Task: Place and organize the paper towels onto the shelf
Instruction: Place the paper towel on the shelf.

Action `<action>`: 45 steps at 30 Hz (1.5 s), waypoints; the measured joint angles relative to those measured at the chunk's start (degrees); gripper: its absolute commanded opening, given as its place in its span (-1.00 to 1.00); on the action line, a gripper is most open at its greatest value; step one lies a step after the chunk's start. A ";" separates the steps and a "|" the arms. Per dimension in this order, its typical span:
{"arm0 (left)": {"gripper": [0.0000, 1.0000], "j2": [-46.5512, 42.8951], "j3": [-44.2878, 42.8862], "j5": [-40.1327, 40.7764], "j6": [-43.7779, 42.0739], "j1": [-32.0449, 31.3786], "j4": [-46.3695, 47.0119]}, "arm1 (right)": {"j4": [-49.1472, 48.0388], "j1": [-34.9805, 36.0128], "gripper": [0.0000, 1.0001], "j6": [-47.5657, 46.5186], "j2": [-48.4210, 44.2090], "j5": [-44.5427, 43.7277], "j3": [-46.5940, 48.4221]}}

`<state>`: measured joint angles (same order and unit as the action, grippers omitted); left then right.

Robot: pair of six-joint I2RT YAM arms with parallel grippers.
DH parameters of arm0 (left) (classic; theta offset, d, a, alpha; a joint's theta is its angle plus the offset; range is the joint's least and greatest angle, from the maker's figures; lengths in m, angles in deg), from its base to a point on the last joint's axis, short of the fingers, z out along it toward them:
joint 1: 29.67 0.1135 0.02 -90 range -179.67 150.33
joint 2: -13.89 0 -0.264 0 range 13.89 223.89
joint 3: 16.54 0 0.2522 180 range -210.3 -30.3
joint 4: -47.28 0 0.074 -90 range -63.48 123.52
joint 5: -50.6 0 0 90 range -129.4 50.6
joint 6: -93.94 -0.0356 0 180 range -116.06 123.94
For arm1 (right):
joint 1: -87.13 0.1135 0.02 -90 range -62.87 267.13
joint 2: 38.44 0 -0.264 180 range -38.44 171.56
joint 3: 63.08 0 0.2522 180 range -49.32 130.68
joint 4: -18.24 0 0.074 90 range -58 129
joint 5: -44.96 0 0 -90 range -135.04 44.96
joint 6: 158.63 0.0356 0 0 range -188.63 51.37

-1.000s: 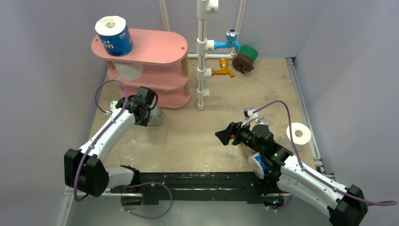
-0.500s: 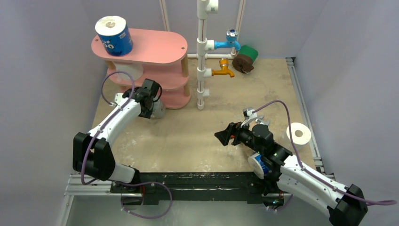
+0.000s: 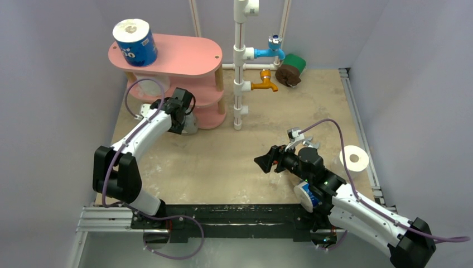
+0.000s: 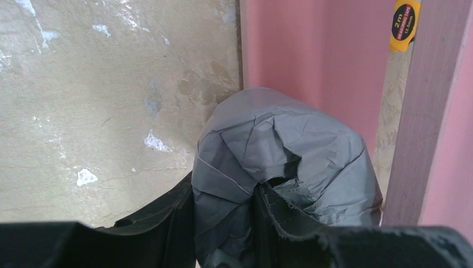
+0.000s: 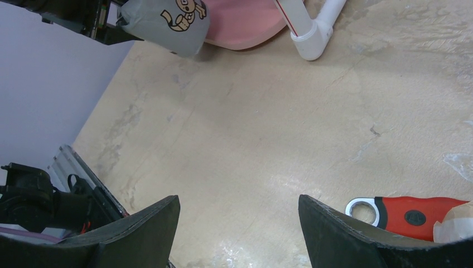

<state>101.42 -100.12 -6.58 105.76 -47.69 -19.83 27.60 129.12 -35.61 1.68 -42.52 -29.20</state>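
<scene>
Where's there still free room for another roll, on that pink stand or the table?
The pink three-tier shelf's top board is bare right of the blue printed paper roll. The sandy tabletop lies open between the shelf and the right claw. Crowded: the shelf's foot, where the left claw grips a grey-wrapped roll.

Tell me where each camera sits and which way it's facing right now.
Top: above and behind the bases, looking down on the table; both arms show whole.
Left wrist: on the left arm, looking along its fingers at the grey roll they clamp, shelf just beyond.
Right wrist: on the right arm, looking low across the table toward the shelf; its open fingers fill the bottom, wrench at lower right.
Shared: both wrist views show the grey roll.
</scene>
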 measured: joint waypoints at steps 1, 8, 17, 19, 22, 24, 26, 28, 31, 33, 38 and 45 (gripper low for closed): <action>-0.94 0.31 0.00 -0.02 -0.20 0.00 0.35 | 0.00 0.00 0.57 0.00 0.02 0.00 0.00; -0.93 0.79 0.00 -0.02 -0.98 0.00 3.13 | -0.04 0.00 0.57 0.00 0.26 0.02 0.00; -0.81 3.76 -0.37 -0.15 -1.97 0.00 4.87 | -0.35 0.00 0.57 0.00 0.79 0.02 0.00; -0.75 4.09 -0.44 -0.20 -2.08 0.00 4.98 | -0.35 0.00 0.57 0.00 0.79 0.04 0.00; -0.65 4.09 -0.48 -0.22 -2.62 0.00 5.16 | -0.37 0.00 0.57 0.00 0.79 0.07 0.00; -0.54 4.09 -0.48 -0.24 -3.10 0.00 5.38 | -0.35 0.00 0.57 0.00 0.79 0.07 0.00; -0.44 4.09 -0.48 -0.26 -3.69 0.00 5.57 | -0.37 0.00 0.57 0.00 0.81 0.09 0.00; -0.33 4.09 -0.48 -0.28 -4.20 0.00 5.79 | -0.37 0.00 0.57 0.00 0.85 0.13 0.00; -0.22 4.09 -0.48 -0.52 -5.44 0.02 6.36 | -0.46 0.00 0.57 0.00 1.20 0.20 0.00; -0.15 4.09 -0.48 -0.92 -6.08 0.02 7.19 | -0.52 0.00 0.57 0.00 1.40 0.22 -0.02; 0.02 4.00 -0.48 -2.29 -6.99 0.02 9.70 | -0.79 0.00 0.57 0.00 1.57 0.24 -0.02; 0.14 2.73 0.15 -3.76 -7.89 0.02 11.06 | -0.81 0.00 0.57 0.00 1.57 0.46 -0.02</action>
<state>104.15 -99.97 -10.34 97.87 -47.67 -8.77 26.79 129.12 -35.61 3.25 -42.06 -29.22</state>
